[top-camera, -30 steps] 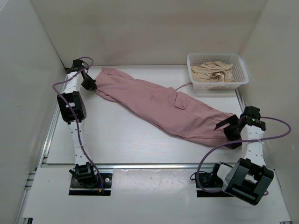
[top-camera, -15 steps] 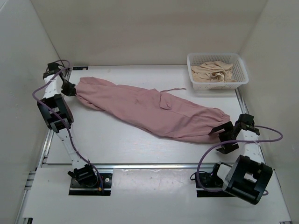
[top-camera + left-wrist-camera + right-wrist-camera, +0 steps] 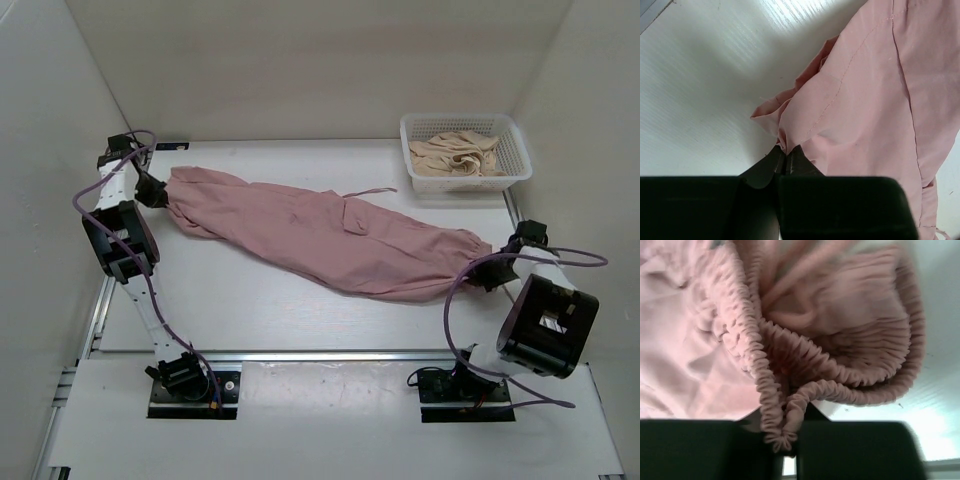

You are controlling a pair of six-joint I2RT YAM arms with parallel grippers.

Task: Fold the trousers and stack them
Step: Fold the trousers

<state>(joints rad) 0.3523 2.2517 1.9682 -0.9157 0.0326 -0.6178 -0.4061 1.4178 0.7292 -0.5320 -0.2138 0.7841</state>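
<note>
The white desk [image 3: 250, 300] carried the trousers [image 3: 320, 235], which lay stretched in a long slant from the far left towards the near right edge, their patch pocket [image 3: 355, 220] facing up. The left arm [image 3: 120, 240] reached to the far-left end of the garment, and the left jaws were clenched on a pinch of the thin pink fabric there. The right arm [image 3: 548, 325] bent in at the opposite end, where the right jaws gripped the gathered elastic waistband. A white basket [image 3: 470, 185] stood at the far right corner, apart from the trousers, with crumpled beige cloth [image 3: 455, 155] inside. A drawstring [image 3: 370, 190] trailed on the desk just beyond the pocket.
</note>
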